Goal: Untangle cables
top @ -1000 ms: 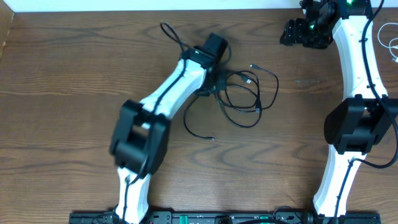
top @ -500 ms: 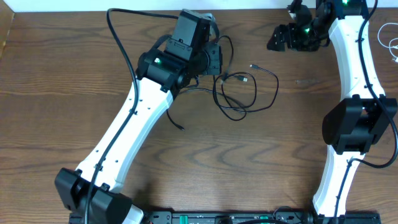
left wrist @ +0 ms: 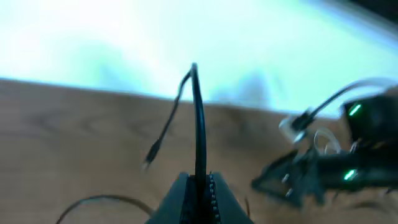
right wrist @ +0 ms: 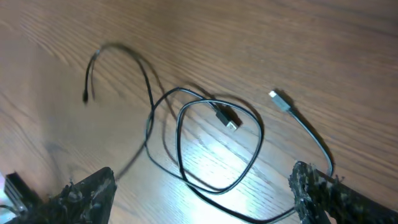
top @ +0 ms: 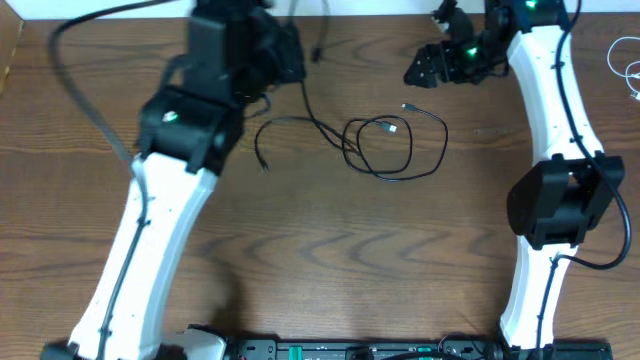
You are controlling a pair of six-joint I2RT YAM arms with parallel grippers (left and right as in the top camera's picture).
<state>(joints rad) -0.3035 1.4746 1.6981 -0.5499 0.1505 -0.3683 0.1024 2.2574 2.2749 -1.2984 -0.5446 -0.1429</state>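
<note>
Since half a second ago we have swung our left arm toward the far edge. The left gripper (left wrist: 198, 182) is pinched shut on a black cable (left wrist: 199, 118) rising from its fingers. The other cables (right wrist: 214, 146) lie looped on the table (top: 450, 250) beneath the right gripper (right wrist: 202, 177), jaws spread wide, untouched.
</note>
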